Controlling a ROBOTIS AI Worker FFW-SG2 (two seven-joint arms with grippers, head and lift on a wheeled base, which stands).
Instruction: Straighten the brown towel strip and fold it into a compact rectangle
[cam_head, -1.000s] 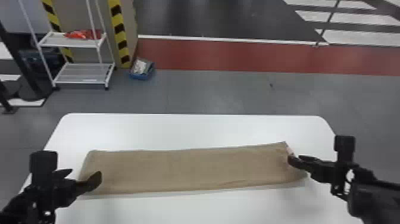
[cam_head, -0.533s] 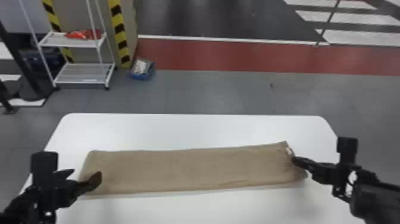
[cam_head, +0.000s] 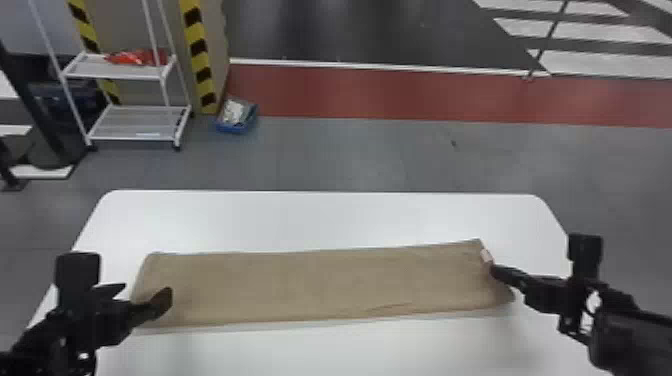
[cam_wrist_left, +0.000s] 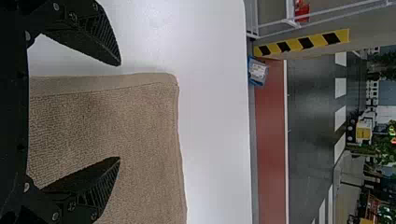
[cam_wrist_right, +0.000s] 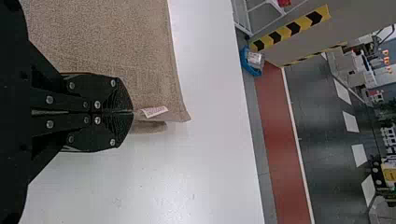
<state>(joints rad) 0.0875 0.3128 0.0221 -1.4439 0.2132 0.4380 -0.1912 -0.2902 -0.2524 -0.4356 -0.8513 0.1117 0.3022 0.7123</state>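
Observation:
The brown towel strip (cam_head: 320, 282) lies flat and lengthwise across the table, with a small white tag at its right end. At that end is my right gripper (cam_head: 495, 271); in the right wrist view the right gripper (cam_wrist_right: 132, 112) is shut on the towel's edge (cam_wrist_right: 154, 79) beside the tag. My left gripper (cam_head: 145, 295) is over the strip's left end. In the left wrist view the left gripper (cam_wrist_left: 120, 112) stands open, one finger above the towel (cam_wrist_left: 140, 121) and the other over white table just past its end.
The white table (cam_head: 320, 215) has rounded far corners. Beyond it on the floor stand a white shelf rack (cam_head: 135, 122) and a blue bin (cam_head: 237, 117), with yellow-black striped posts behind.
The right gripper's fingers have closed at the towel's right end, and that arm has shifted slightly. My left arm and the strip look unmoved.

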